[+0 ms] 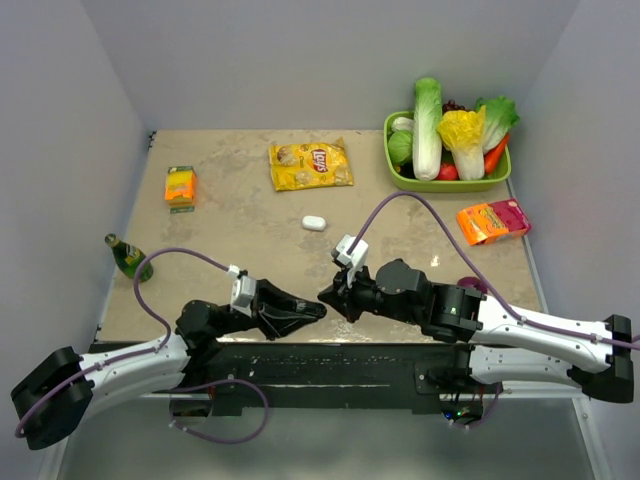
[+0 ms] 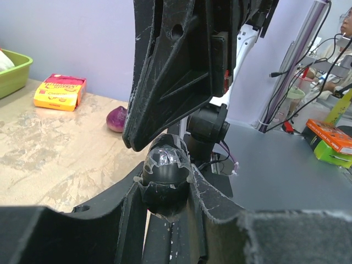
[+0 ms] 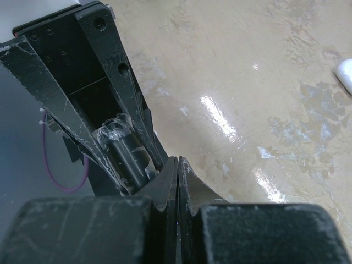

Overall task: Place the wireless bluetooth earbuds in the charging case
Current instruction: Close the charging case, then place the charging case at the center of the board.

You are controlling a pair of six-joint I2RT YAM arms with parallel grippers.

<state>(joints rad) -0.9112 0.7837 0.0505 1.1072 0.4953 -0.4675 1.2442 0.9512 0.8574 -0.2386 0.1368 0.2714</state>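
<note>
My arms are raised, pointing inward: left gripper point(image 1: 316, 310) clamps a dark cylinder; right gripper point(image 3: 177, 165), fingers together, just beside.

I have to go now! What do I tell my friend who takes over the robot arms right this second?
Left gripper: shut on a dark, film-wrapped cylinder, near the front edge of the table.
Right gripper: shut and empty, its tip close to the left one's.
Charging case: lying on the table beyond both grippers, touched by neither. Its lid looks shut.
Done: the cylinder is in hand.
Left: bring the buds to the case and seat them. No buds show in these views.
</note>
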